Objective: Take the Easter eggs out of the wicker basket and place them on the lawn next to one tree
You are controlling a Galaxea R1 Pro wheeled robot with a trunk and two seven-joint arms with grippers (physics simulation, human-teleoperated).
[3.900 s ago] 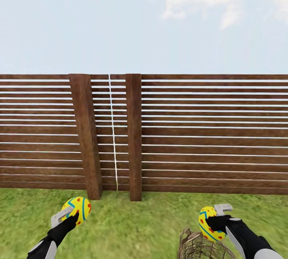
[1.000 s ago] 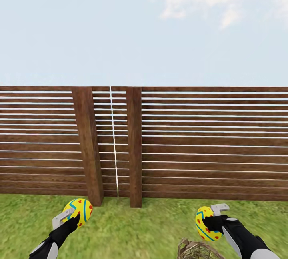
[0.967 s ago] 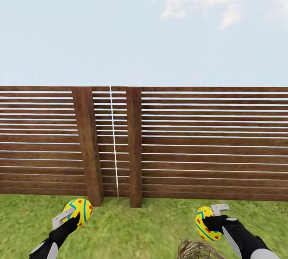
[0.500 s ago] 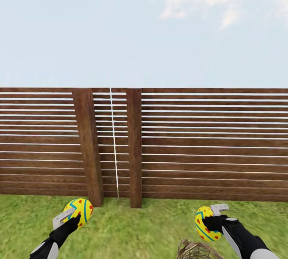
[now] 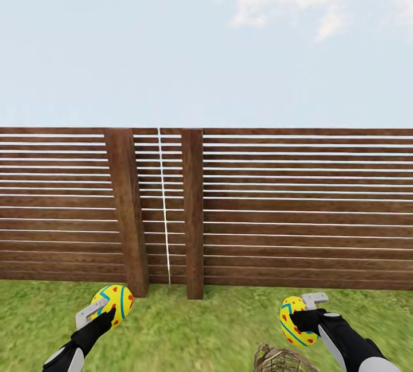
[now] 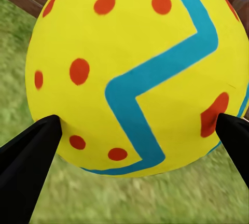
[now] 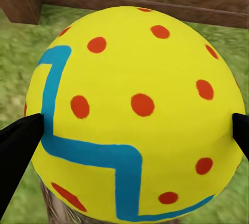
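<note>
Garden, facing the boundary: brown horizontal-slat fence [image 5: 298, 205] across the whole view, two thick wooden posts [image 5: 129, 211] left of centre, pale sky above. Mottled green lawn [image 5: 201, 326] runs up to the fence foot.

Left gripper [image 5: 103, 310] fingers clenched on one Easter egg [image 5: 115, 302], held above the grass near the left post. Right gripper [image 5: 303, 314] fingers grasping a second egg [image 5: 293, 321], held just above the wicker basket [image 5: 284, 359], whose rim shows at the bottom edge. Basket contents not visible.
</note>
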